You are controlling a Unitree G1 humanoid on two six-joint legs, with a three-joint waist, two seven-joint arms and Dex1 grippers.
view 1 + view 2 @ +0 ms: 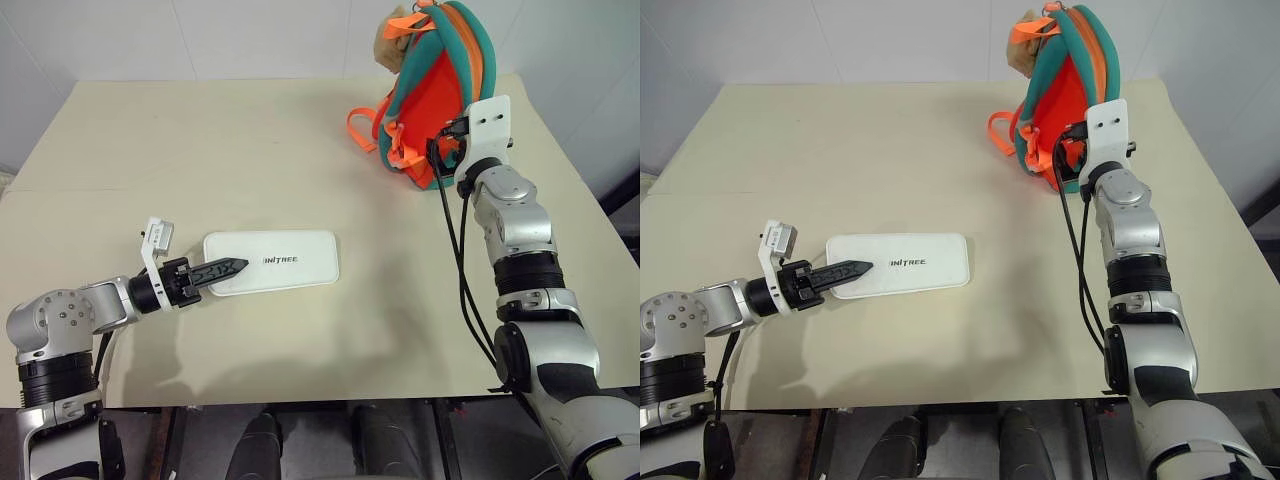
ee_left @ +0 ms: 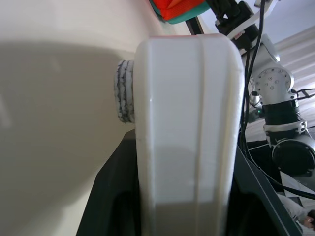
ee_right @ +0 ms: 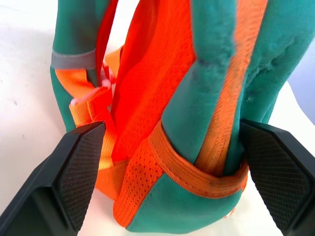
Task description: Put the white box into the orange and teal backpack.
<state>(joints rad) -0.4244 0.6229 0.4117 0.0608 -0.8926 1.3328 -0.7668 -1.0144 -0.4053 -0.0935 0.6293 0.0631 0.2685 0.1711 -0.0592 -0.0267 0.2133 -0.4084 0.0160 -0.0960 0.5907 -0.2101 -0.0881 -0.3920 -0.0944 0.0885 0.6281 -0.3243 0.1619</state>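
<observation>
Big beige table [image 1: 250, 150] under white walls.

Flat white box with rounded corners and small dark letters [image 1: 285, 260], lying near the table's front, toward the left side.

Left gripper [image 1: 225, 268], clenched on the near end of the white box, one black finger on top. Same end squeezed between the dark fingers in the left wrist view [image 2: 189, 123].

Small orange and teal backpack with orange strap loops and a tan plush bit on top [image 1: 432, 80], standing up at the far right, well apart from the box.

Right gripper [image 3: 172, 172], spread wide, one black pad on each side of the backpack's lower part, not squeezing.
</observation>
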